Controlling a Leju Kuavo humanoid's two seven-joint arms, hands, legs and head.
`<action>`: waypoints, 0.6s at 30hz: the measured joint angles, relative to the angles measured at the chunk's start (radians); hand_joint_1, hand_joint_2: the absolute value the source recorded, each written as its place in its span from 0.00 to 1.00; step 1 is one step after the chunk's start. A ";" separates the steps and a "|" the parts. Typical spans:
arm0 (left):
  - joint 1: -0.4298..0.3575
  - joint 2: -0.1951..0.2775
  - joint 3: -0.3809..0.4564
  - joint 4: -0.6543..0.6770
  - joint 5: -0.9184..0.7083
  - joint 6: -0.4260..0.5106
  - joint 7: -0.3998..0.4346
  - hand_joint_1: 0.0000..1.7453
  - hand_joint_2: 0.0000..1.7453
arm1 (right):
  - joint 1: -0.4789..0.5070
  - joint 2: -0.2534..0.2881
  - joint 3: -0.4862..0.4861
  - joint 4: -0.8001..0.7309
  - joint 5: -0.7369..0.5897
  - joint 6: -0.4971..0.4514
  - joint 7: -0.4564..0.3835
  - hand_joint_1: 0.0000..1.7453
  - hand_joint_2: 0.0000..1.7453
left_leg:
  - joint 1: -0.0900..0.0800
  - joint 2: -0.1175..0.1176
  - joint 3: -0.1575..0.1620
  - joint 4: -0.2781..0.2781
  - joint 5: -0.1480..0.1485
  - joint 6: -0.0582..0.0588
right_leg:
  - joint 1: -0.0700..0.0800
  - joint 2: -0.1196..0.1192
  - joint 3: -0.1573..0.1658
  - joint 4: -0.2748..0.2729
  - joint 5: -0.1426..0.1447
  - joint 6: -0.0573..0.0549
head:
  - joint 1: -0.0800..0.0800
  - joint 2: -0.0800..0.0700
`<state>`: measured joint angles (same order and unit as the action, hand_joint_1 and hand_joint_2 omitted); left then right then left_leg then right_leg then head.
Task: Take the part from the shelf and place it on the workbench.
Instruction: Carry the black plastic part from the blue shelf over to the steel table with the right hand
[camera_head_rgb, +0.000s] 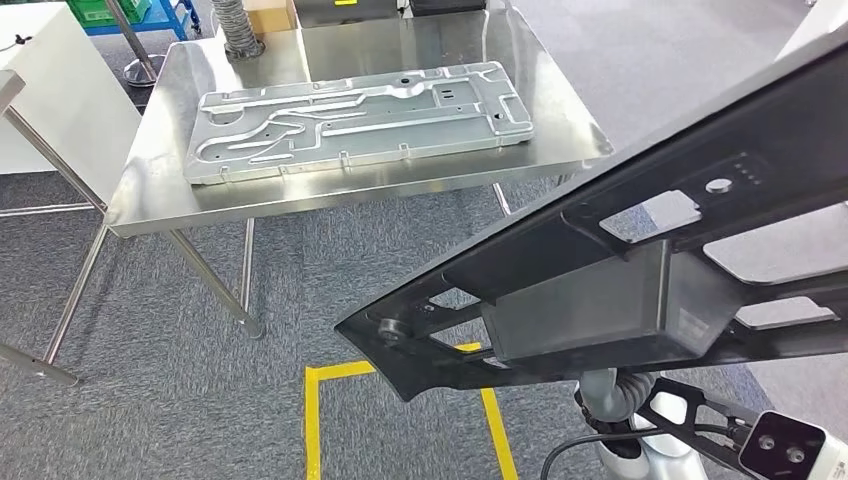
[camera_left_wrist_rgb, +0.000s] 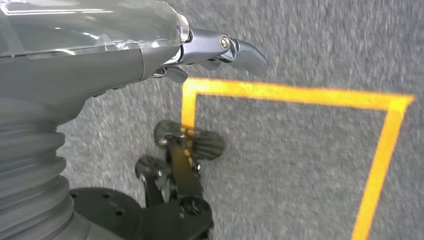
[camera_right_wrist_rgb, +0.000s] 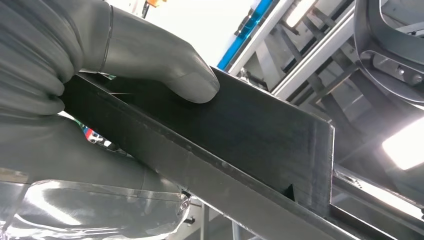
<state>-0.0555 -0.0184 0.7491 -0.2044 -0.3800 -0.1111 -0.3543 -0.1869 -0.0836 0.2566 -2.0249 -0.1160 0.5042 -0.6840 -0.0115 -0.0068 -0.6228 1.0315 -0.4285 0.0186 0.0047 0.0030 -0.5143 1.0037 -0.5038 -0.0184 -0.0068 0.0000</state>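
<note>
A large black frame-shaped part (camera_head_rgb: 600, 290) with a boxy block under it hangs in front of me at the right of the head view, tilted up to the right. My right hand (camera_right_wrist_rgb: 100, 60) grips this black part (camera_right_wrist_rgb: 240, 135), its thumb (camera_right_wrist_rgb: 165, 60) pressed on the flat side. The steel workbench (camera_head_rgb: 560, 110) stands ahead to the left, across a strip of carpet. My left hand (camera_left_wrist_rgb: 150, 45) hangs over the floor and holds nothing, one shiny finger stretched out.
A big ribbed silver plate (camera_head_rgb: 360, 120) covers much of the workbench top. A white table (camera_head_rgb: 60, 90) stands at the far left. Yellow tape (camera_head_rgb: 320, 400) marks a square on the grey carpet below me. Metal shelf rails (camera_right_wrist_rgb: 320, 55) rise behind the part.
</note>
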 joint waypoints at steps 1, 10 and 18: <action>0.001 0.001 0.000 0.000 0.000 0.000 0.000 0.00 1.00 | 0.001 0.001 -0.002 0.000 0.000 0.000 0.000 1.00 1.00 | -0.004 -0.001 0.003 -0.015 0.012 0.004 | -0.001 0.002 0.001 -0.001 -0.004 0.005 | 0.000 0.000; -0.002 -0.001 0.004 0.000 -0.011 0.001 -0.002 0.00 1.00 | 0.014 0.006 -0.014 0.011 0.038 -0.051 0.000 1.00 1.00 | 0.012 -0.019 0.068 -0.056 -0.005 0.012 | -0.018 0.002 -0.164 0.262 -0.090 0.052 | 0.000 0.000; -0.001 -0.004 0.008 0.000 -0.027 -0.005 -0.002 0.00 1.00 | 0.042 0.008 -0.016 0.030 0.037 -0.063 0.000 1.00 1.00 | 0.017 -0.054 0.100 -0.038 -0.062 -0.026 | -0.023 0.019 -0.097 0.014 0.068 0.036 | 0.000 0.000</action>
<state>-0.0561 -0.0221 0.7575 -0.2046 -0.4069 -0.1165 -0.3567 -0.1451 -0.0761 0.2411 -1.9949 -0.0789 0.4409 -0.6840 0.0052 -0.0608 -0.5227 0.9932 -0.4904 -0.0076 -0.0181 0.0224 -0.6109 1.0173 -0.4354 0.0172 -0.0069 0.0000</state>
